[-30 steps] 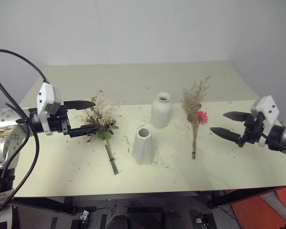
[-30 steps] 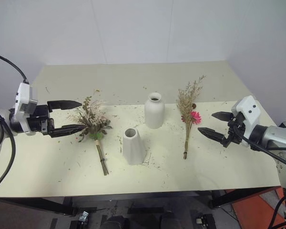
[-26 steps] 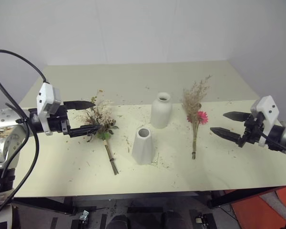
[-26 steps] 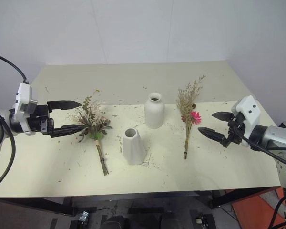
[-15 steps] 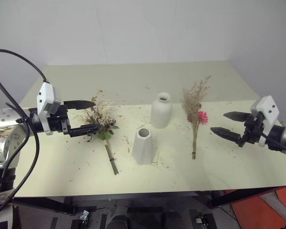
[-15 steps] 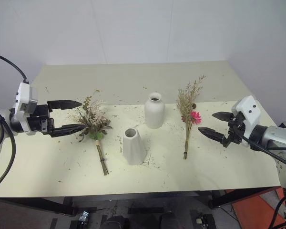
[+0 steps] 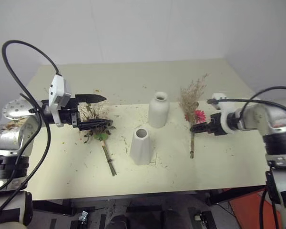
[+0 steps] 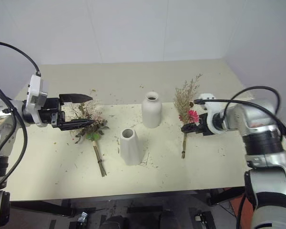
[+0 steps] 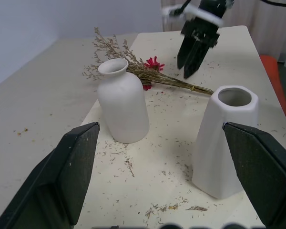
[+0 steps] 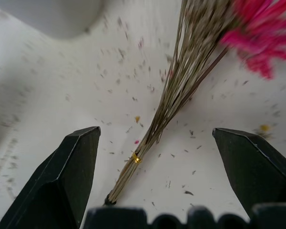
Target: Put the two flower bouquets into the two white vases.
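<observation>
My left gripper (image 7: 99, 112) wide open, empty, fingers level, well above bushy cream bunch (image 7: 98, 129) lying on table (image 7: 62, 167). Cone vase (image 7: 141, 146) upright at table centre, bottle vase (image 7: 158, 109) at its 1 o'clock. Pink-daisy bunch (image 7: 193, 114) lies at cone vase's 2 o'clock. My right gripper (image 10: 152, 167) spread wide, empty, over its stems.

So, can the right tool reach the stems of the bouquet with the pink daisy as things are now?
Probably yes. The right tool stands open right above the stems of the pink daisy bouquet, which lies flat on the table. Nothing sits between them, and the bottle vase stands well aside.
</observation>
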You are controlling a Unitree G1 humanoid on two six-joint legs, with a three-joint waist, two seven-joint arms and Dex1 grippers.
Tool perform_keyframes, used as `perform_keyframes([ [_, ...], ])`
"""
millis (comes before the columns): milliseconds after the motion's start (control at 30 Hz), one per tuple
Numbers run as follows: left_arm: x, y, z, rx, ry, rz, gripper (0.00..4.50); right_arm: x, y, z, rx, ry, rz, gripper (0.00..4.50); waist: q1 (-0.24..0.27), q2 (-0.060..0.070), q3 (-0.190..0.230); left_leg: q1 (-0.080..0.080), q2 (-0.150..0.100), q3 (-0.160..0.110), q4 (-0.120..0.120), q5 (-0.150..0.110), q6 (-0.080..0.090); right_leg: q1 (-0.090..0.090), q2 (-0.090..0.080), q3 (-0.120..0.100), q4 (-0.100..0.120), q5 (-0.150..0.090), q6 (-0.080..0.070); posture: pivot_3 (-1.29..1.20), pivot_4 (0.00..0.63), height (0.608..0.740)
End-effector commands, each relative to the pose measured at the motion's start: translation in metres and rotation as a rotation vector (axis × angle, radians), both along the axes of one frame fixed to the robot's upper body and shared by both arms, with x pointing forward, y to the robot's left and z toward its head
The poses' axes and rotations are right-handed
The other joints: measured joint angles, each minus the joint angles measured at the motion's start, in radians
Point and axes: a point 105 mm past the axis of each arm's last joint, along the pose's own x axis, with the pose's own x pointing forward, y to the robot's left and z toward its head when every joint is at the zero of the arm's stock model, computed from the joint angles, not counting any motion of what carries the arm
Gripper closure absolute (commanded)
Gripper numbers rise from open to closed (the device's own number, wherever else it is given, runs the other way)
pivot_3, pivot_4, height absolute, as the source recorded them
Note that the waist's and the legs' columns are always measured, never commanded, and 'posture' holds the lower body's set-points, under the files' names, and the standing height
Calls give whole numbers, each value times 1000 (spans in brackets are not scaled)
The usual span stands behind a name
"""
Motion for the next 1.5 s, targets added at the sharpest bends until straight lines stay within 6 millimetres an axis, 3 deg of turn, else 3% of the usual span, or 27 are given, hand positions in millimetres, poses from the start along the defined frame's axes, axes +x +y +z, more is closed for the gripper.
perform_keyframes([
  [33,0,-2,11,7,-57,-17,0,11,3,-1,-51,-3,26,51,0,0,0,-2,0,0,1,0,0,-2,0,0,1,0,0,0,150,740],
  [133,0,-2,11,2,-60,-21,0,18,9,-11,-93,3,72,51,-1,0,0,-3,0,0,1,0,0,-4,0,0,2,0,0,0,150,740],
  [233,-1,-1,12,-5,-63,-21,0,24,13,-20,-138,5,103,665,-4,1,-1,-2,0,0,2,0,0,-3,0,0,2,1,0,0,150,740],
  [467,-4,1,16,-18,-74,-17,0,27,11,-24,-150,14,104,2985,-17,0,-1,1,0,0,3,0,0,-3,1,0,8,0,0,0,150,740],
  [600,-2,2,22,-48,-86,-4,0,36,-5,-19,-180,-35,2,4357,-24,0,-2,1,0,0,3,0,0,-3,1,0,8,0,0,0,150,740],
  [633,-2,2,23,-57,-87,1,0,39,-10,-17,-187,-52,-28,4474,-24,0,-2,1,0,0,3,0,0,-3,1,0,8,0,0,0,150,740],
  [800,3,5,26,-94,-23,69,0,60,-38,12,-156,-204,-278,4474,-22,0,-2,1,0,0,3,0,0,-3,0,1,9,1,0,0,150,740],
  [933,4,7,26,-96,2,95,0,86,-44,63,-54,-558,-385,4474,-22,0,-2,0,-1,0,1,0,0,-5,0,1,9,1,0,0,150,740],
  [1033,7,11,28,-112,25,125,0,93,-31,122,43,-957,-370,4474,-30,0,-2,0,0,1,0,0,-1,-6,0,2,9,1,0,0,150,740],
  [1167,7,14,29,-111,42,144,0,80,5,166,315,-1166,-221,4474,-39,1,-2,0,0,1,-1,1,-1,-7,0,3,9,1,0,0,150,740],
  [1333,2,20,29,-102,50,164,0,61,47,195,531,-1286,-29,4474,-42,1,-2,1,0,0,0,1,-1,-5,0,3,10,1,0,0,150,740],
  [1500,-5,29,30,-94,39,182,0,57,76,205,616,-1286,57,4474,-43,1,-2,1,0,0,-1,1,-2,-6,0,3,10,1,0,0,150,740],
])
